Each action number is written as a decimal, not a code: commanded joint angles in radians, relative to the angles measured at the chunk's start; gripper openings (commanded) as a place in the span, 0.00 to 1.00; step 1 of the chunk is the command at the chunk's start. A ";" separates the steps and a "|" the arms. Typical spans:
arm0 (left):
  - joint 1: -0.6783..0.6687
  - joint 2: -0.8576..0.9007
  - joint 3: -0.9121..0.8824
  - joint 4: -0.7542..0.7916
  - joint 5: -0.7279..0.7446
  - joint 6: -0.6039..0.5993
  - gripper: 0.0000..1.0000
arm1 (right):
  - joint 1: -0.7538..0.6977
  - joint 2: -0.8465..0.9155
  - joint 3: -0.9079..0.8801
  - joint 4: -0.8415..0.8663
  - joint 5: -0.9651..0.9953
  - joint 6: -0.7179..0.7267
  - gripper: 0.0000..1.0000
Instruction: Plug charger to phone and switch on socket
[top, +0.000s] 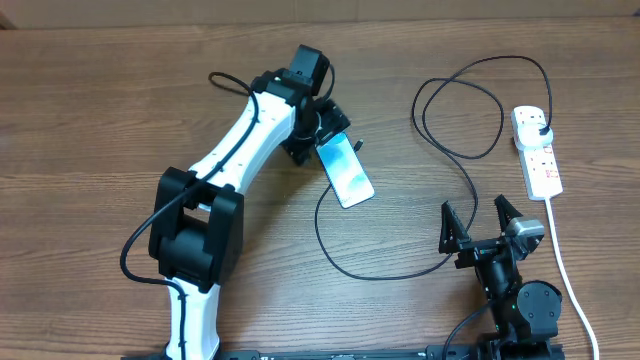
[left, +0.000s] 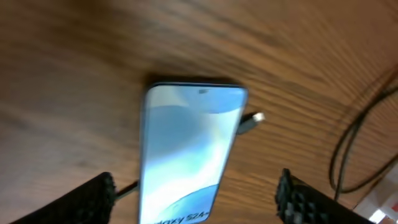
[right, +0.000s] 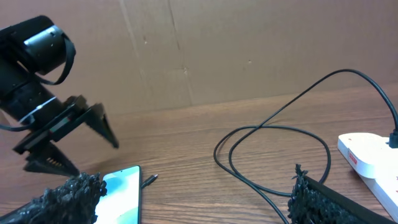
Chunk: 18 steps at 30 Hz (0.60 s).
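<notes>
The phone (top: 346, 172) lies screen-up on the table at an angle, its lit screen in the lower middle of the left wrist view (left: 186, 149). My left gripper (top: 322, 138) hovers over its far end, open, with both fingers (left: 93, 202) standing clear of the phone's sides. The charger (top: 400, 274) loops across the table. Its connector tip (left: 252, 121) lies loose beside the phone's edge, and its black plug (top: 541, 129) sits in the socket (top: 537, 152) at the right. My right gripper (top: 476, 218) is open and empty near the front edge, with the connector tip (right: 149, 180) and phone (right: 121, 193) ahead of it.
The socket's thick white cord (top: 565, 260) runs down the right side, past the right arm's base. Charger loops (right: 273, 149) lie ahead of the right gripper, to the left of the socket (right: 367, 155). A brown cardboard wall (right: 217, 50) stands behind the table.
</notes>
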 joint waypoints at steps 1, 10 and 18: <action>-0.053 -0.005 0.039 0.002 -0.054 0.087 0.90 | 0.005 -0.011 -0.011 0.003 -0.008 0.000 1.00; -0.113 -0.005 0.211 -0.175 -0.209 0.166 1.00 | 0.005 -0.011 -0.011 0.003 -0.008 0.000 1.00; -0.148 0.025 0.233 -0.216 -0.274 0.187 1.00 | 0.005 -0.011 -0.011 0.003 -0.008 0.000 1.00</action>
